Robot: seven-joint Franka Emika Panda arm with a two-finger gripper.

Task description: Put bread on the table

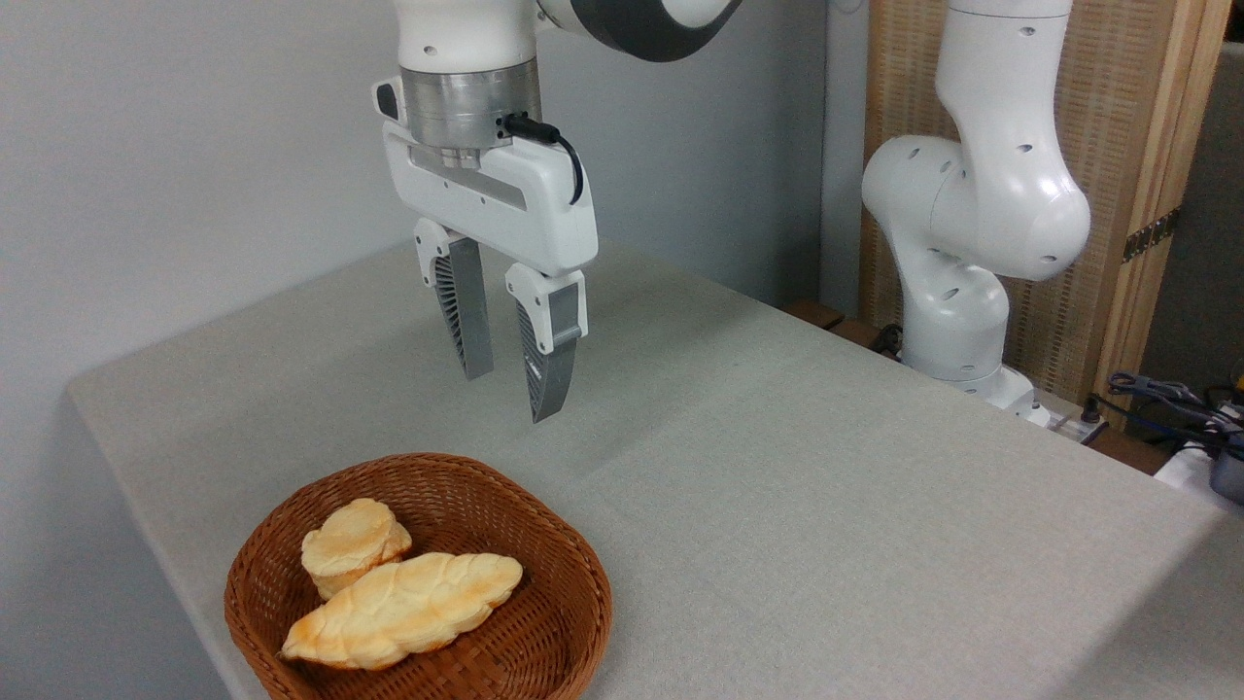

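While my gripper (510, 394) hangs in the air above the table (777, 467), I see its two grey fingers (468, 311) pointing down, spread apart, with nothing between them. Below it and toward the near left corner sits a brown wicker basket (569, 574). The bread (352, 544), a small round bun, lies inside the basket at the back left, touching a longer braided loaf (403, 611) that lies across the basket in front of it.

Probably lab: mounted robot arm (982, 224)
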